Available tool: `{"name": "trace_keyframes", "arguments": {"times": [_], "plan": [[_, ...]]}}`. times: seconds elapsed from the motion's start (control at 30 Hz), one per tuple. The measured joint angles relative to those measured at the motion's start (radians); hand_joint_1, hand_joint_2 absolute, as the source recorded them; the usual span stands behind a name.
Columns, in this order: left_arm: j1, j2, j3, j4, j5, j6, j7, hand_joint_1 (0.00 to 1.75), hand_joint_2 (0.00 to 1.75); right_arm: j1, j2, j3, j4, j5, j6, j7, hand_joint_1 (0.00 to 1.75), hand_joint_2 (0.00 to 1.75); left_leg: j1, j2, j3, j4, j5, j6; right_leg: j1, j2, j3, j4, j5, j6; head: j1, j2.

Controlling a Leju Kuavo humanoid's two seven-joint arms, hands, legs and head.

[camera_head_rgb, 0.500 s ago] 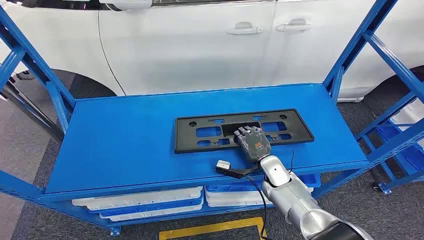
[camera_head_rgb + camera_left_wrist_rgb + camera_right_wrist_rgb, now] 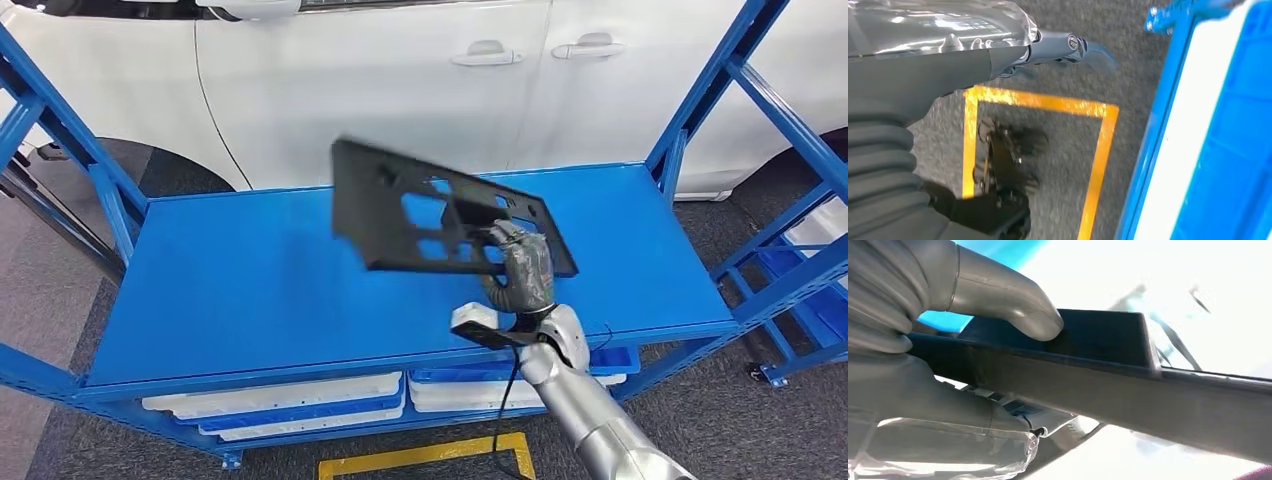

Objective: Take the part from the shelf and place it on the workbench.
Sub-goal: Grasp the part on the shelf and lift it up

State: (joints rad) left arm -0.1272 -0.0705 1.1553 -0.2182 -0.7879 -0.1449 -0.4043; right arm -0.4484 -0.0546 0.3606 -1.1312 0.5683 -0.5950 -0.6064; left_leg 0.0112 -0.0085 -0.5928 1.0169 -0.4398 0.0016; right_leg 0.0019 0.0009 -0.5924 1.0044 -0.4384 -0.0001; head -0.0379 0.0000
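Head view shows the right hand (image 2: 520, 268) clamped on the near right portion of a flat black plastic plate with rectangular cut-outs (image 2: 440, 215), the part to be moved. The plate hangs tilted in the air above the blue metal shelf (image 2: 230, 290), its left end raised higher and toward the far side, and no edge of it touches the shelf surface. Its outline is blurred, so fine detail of the cut-outs cannot be read.

Right wrist view gives the grip up close: the thick grey thumb (image 2: 1013, 305) presses down on a raised dark rim of the plate (image 2: 1128, 385), with the rest of the hand underneath it, so the plate is pinched between them. Left wrist view looks down past the hanging left arm's ribbed cover at grey floor with a yellow taped outline (image 2: 1098, 145) and a blue shelf edge; whether the left hand's fingers are apart or together I cannot tell.

Behind the shelf, on the far side, stands a white car (image 2: 400, 80).

My judgement is that the pick-up step is done and the carry is in hand. The next move calls for keeping the pinch firm on the long, off-centre plate while turning toward the workbench, clearing the blue uprights on the way.
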Motion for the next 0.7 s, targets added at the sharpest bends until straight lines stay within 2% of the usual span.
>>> {"name": "trace_keyframes", "arguments": {"times": [0.03, 0.07, 0.1, 0.17, 0.2, 0.23, 0.27, 0.33, 0.37, 0.4, 0.5, 0.57, 0.6, 0.67, 0.7], "plan": [[0.0, 0.001, 0.003, 0.0, 0.006, -0.006, -0.002, 0.0, 1.75, 0.022, -0.002, -0.001, -0.122, -0.17, 0.047, -0.045, 1.75, 1.75, -0.001, 0.001, -0.005, 0.014, -0.013, -0.005, -0.004, -0.002, 0.001, -0.004, 0.002, -0.006, 0.0, 0.0], [-0.001, 0.002, 0.007, 0.0, 0.011, -0.009, -0.002, 0.0, 1.75, 0.035, -0.004, -0.001, -0.24, -0.303, 0.1, -0.065, 1.75, 1.75, -0.001, 0.001, -0.019, 0.048, -0.038, -0.01, -0.007, -0.004, 0.003, -0.008, 0.003, -0.011, 0.0, 0.0], [-0.001, 0.003, 0.01, 0.0, 0.015, -0.011, -0.003, 0.0, 1.75, 0.045, -0.006, -0.003, -0.359, -0.411, 0.161, -0.077, 1.75, 1.75, 0.0, 0.002, -0.042, 0.105, -0.074, -0.014, -0.008, -0.005, 0.004, -0.011, 0.004, -0.016, 0.0, 0.0], [-0.001, 0.003, 0.016, 0.0, 0.022, -0.013, -0.005, 0.0, 1.75, 0.059, -0.008, -0.007, -0.559, -0.509, 0.303, -0.079, 1.75, 1.75, 0.002, 0.003, -0.098, 0.243, -0.14, -0.02, -0.007, -0.005, 0.004, -0.01, 0.003, -0.02, 0.0, 0.0], [-0.001, 0.004, 0.018, 0.0, 0.026, -0.013, -0.007, 0.0, 1.75, 0.068, -0.007, -0.007, -0.64, -0.53, 0.375, -0.079, 1.75, 1.75, 0.002, 0.003, -0.115, 0.286, -0.15, -0.021, -0.007, -0.004, 0.006, -0.01, 0.001, -0.021, 0.0, 0.0], [-0.001, 0.004, 0.019, 0.0, 0.028, -0.013, -0.01, 0.0, 1.75, 0.075, -0.003, -0.006, -0.711, -0.547, 0.441, -0.079, 1.75, 1.75, 0.002, 0.003, -0.115, 0.29, -0.14, -0.021, -0.006, -0.004, 0.009, -0.01, 0.0, -0.021, 0.0, 0.0], [-0.001, 0.005, 0.019, 0.0, 0.031, -0.013, -0.014, 0.0, 1.75, 0.082, 0.001, -0.004, -0.766, -0.564, 0.492, -0.079, 1.75, 1.75, 0.002, 0.003, -0.096, 0.254, -0.111, -0.02, -0.006, -0.003, 0.014, -0.009, -0.003, -0.02, 0.0, 0.0], [-0.002, 0.006, 0.02, 0.0, 0.037, -0.013, -0.023, 0.0, 1.75, 0.095, 0.012, -0.001, -0.84, -0.605, 0.568, -0.079, 1.75, 1.75, 0.001, 0.003, -0.025, 0.111, -0.04, -0.013, -0.003, -0.003, 0.024, -0.007, -0.01, -0.015, 0.0, 0.0], [-0.002, 0.007, 0.021, 0.0, 0.039, -0.013, -0.028, 0.0, 1.75, 0.102, 0.018, 0.0, -0.862, -0.63, 0.603, -0.078, 1.75, 1.75, 0.0, 0.002, 0.005, 0.049, -0.02, -0.009, -0.001, -0.002, 0.026, -0.004, -0.013, -0.012, 0.0, 0.0], [-0.003, 0.007, 0.023, 0.0, 0.042, -0.013, -0.032, 0.0, 1.75, 0.112, 0.025, 0.0, -0.878, -0.657, 0.642, -0.078, 1.75, 1.75, -0.002, 0.002, 0.022, 0.01, -0.012, -0.005, 0.001, -0.002, 0.025, -0.002, -0.014, -0.008, 0.0, 0.0], [-0.001, 0.007, 0.026, 0.0, 0.05, -0.008, -0.043, 0.0, 1.75, 0.148, 0.046, 0.005, -0.894, -0.728, 0.765, -0.078, 1.75, 1.75, -0.002, 0.002, 0.025, -0.008, -0.01, 0.011, 0.002, 0.0, 0.017, 0.001, -0.012, 0.006, 0.0, 0.0], [0.0, 0.007, 0.027, 0.0, 0.049, -0.003, -0.046, 0.0, 1.75, 0.166, 0.052, 0.012, -0.893, -0.741, 0.811, -0.078, 1.75, 1.75, 0.002, 0.003, 0.023, -0.012, 0.0, 0.022, 0.001, 0.0, 0.004, 0.036, -0.041, 0.017, 0.0, 0.0], [0.0, 0.007, 0.027, 0.0, 0.048, 0.0, -0.046, 0.0, 1.75, 0.173, 0.053, 0.015, -0.89, -0.739, 0.821, -0.078, 1.75, 1.75, 0.003, 0.003, 0.021, -0.014, 0.003, 0.026, -0.002, 0.0, -0.016, 0.084, -0.074, 0.023, 0.0, 0.0], [0.002, 0.008, 0.028, 0.0, 0.044, 0.009, -0.046, 0.0, 1.75, 0.189, 0.053, 0.022, -0.883, -0.731, 0.828, -0.077, 1.75, 1.75, 0.001, 0.003, 0.012, -0.012, 0.007, 0.03, -0.006, 0.0, -0.074, 0.222, -0.147, 0.031, 0.0, 0.0], [0.004, 0.008, 0.028, 0.0, 0.042, 0.014, -0.045, 0.0, 1.75, 0.198, 0.053, 0.027, -0.878, -0.727, 0.829, -0.076, 1.75, 1.75, 0.001, 0.003, 0.007, -0.009, 0.008, 0.031, -0.008, -0.001, -0.097, 0.279, -0.168, 0.034, 0.0, 0.0]]}}
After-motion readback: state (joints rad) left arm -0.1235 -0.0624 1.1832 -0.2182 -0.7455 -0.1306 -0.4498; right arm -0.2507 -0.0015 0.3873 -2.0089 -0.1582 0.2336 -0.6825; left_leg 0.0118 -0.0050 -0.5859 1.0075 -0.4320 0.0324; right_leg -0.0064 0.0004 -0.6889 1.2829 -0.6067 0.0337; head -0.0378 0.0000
